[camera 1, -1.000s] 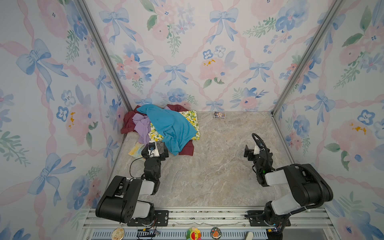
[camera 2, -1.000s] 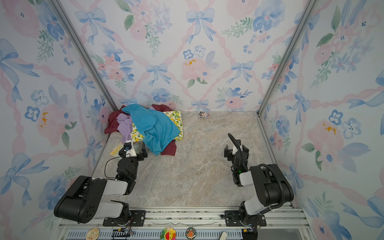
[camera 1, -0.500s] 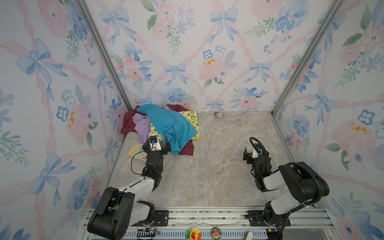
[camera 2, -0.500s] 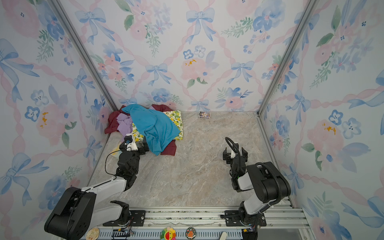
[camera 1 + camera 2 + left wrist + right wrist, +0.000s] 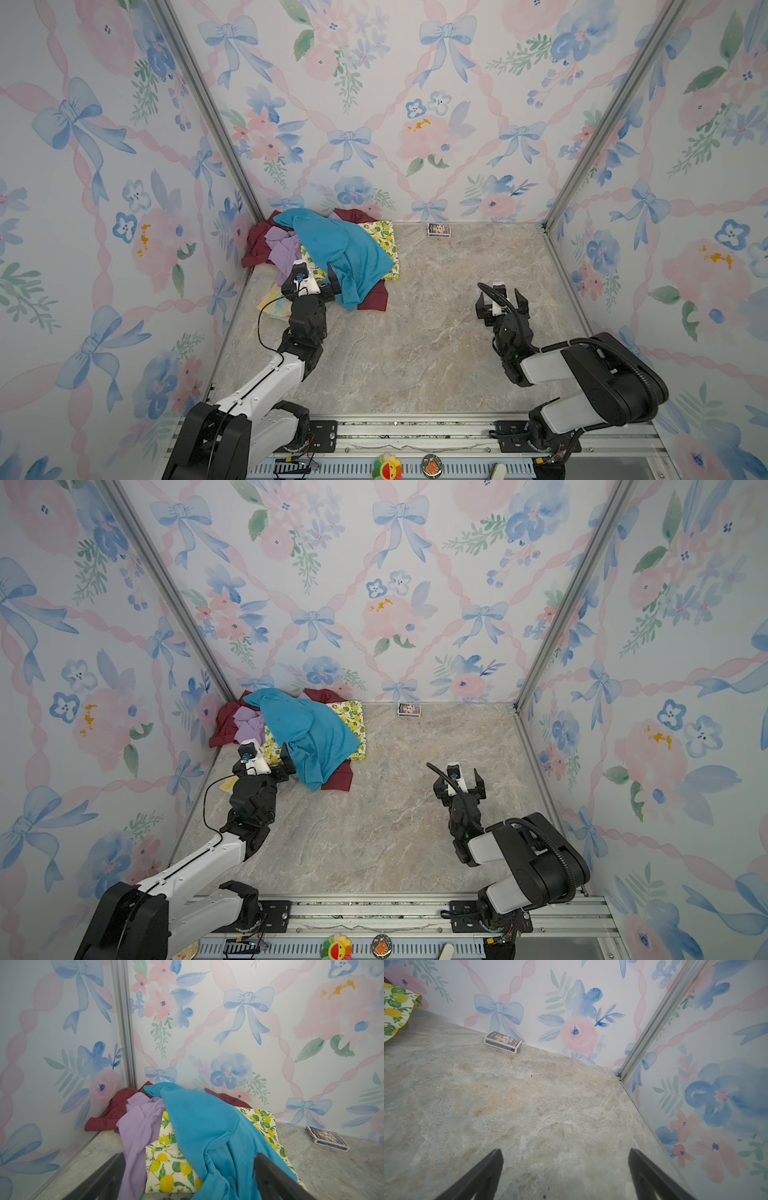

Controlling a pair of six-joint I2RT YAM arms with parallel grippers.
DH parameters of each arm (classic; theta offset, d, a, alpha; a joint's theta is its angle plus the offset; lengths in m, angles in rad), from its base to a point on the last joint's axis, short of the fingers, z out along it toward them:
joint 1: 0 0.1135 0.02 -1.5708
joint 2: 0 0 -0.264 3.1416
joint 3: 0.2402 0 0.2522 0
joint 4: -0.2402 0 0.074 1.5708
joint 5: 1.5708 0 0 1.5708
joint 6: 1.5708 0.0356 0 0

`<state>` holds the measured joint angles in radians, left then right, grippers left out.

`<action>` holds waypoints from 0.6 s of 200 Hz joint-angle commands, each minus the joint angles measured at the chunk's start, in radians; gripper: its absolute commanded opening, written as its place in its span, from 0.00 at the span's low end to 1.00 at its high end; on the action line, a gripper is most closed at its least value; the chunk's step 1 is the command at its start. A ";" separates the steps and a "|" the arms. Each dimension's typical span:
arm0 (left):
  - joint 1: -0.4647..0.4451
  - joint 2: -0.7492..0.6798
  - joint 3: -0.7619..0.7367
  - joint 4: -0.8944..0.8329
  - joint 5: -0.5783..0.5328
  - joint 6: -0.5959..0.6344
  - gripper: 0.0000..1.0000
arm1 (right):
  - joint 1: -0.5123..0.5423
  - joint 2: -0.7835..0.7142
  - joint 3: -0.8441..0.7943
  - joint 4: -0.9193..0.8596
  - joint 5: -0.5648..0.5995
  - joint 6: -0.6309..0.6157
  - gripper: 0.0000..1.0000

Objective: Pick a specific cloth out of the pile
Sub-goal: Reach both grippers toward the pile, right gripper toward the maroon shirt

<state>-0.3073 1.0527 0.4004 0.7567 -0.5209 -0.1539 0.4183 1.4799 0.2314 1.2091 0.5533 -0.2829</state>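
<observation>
The pile sits in the back left corner. A teal-blue cloth [image 5: 345, 253] [image 5: 207, 1126] drapes over a lemon-print cloth [image 5: 384, 237] [image 5: 166, 1167], with a lilac cloth [image 5: 282, 245] [image 5: 139, 1126] beside them. The maroon cloth [image 5: 257, 241] [image 5: 338, 777] [image 5: 116, 1109] lies underneath, and only its edges show. My left gripper [image 5: 309, 276] [image 5: 264, 756] [image 5: 189, 1155] is open at the pile's near edge, its jaws raised above the lilac, lemon and teal folds. My right gripper [image 5: 500, 296] [image 5: 457, 779] [image 5: 565, 1150] hangs open over bare floor with nothing between its fingers.
A small blue card box [image 5: 439, 229] [image 5: 502, 1041] lies against the back wall. A pale yellow patterned cloth [image 5: 274, 301] pokes out under the left wrist. Floral walls close in the marble floor [image 5: 415, 340] on three sides.
My left arm has risen, lifting its open gripper higher at the pile's near edge. The right gripper has shifted only slightly. No cloth has moved.
</observation>
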 commanded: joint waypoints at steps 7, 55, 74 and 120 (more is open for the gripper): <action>-0.004 -0.042 0.036 -0.050 -0.017 -0.041 0.98 | 0.059 -0.100 0.105 -0.189 0.131 -0.063 0.97; -0.006 -0.073 0.079 -0.128 -0.021 -0.078 0.98 | 0.137 -0.217 0.291 -0.471 0.190 -0.012 0.97; -0.005 -0.080 0.102 -0.172 -0.035 -0.093 0.98 | 0.172 -0.241 0.399 -0.634 0.195 0.044 0.97; -0.005 -0.081 0.129 -0.234 -0.061 -0.120 0.98 | 0.261 -0.264 0.565 -0.855 0.238 0.176 0.97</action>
<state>-0.3073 0.9794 0.4984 0.5747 -0.5545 -0.2424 0.6338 1.2427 0.7338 0.5297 0.7425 -0.2111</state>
